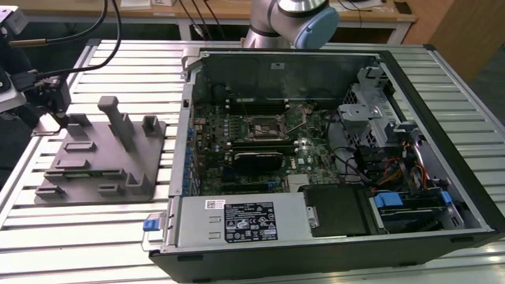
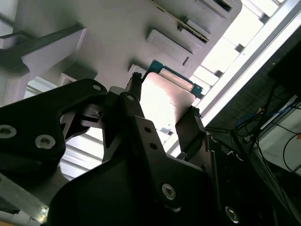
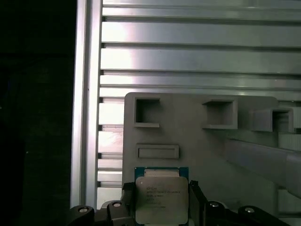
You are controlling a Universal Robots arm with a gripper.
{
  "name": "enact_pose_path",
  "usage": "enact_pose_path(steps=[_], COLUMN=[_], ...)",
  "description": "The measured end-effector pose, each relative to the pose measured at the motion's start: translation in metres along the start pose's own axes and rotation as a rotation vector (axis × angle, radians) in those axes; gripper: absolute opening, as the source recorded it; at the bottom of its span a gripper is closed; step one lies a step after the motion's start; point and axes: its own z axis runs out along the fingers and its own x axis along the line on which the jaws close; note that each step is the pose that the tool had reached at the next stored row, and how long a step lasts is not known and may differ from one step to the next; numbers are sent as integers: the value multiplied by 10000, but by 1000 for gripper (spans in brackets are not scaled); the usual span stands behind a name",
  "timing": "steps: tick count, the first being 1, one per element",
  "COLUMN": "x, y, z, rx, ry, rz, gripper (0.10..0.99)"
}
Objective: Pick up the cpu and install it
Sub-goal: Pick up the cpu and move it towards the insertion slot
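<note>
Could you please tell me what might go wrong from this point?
1. The gripper holds the cpu only by two opposite edges; it could slip or tilt.
2. Upright posts of the grey tray stand close by, so the chip could knock one when moved.
3. The socket sits deep inside the computer case; a tilted chip may seat badly.

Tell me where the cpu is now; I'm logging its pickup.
The small silvery-grey square cpu chip is gripped in the tool, at the edge of the grey plastic tray, at the exterior view's left.
</note>
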Motion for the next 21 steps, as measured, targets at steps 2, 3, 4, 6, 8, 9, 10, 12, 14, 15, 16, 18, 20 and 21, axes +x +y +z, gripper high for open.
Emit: enact_pose_path(steps=[2, 3, 4, 6, 8, 9, 10, 12, 14, 15, 16, 18, 20, 21], x=[0, 0, -1, -1, -1, -1, -1, -2, -2, -2, -2, -3, -3, -3], y=[1, 2, 2, 4, 5, 6, 7, 8, 9, 10, 11, 12, 13, 14], z=[-26, -38, -53, -86, -118, -135, -152, -185, -214, -229, -244, -275, -307, -324], rx=[1, 0, 1, 0, 0, 0, 0, 1, 1, 1, 0, 1, 0, 0], ry=[-2, -5, -4, -6, -8, -9, -10, -10, -13, -14, -15, -16, -17, -18], rz=[0, 0, 0, 0, 0, 0, 0, -1, -1, -1, -1, -1, -1, -1], gripper=[541, 541, 541, 541, 541, 541, 541, 541, 541, 541, 541, 541, 541, 541])
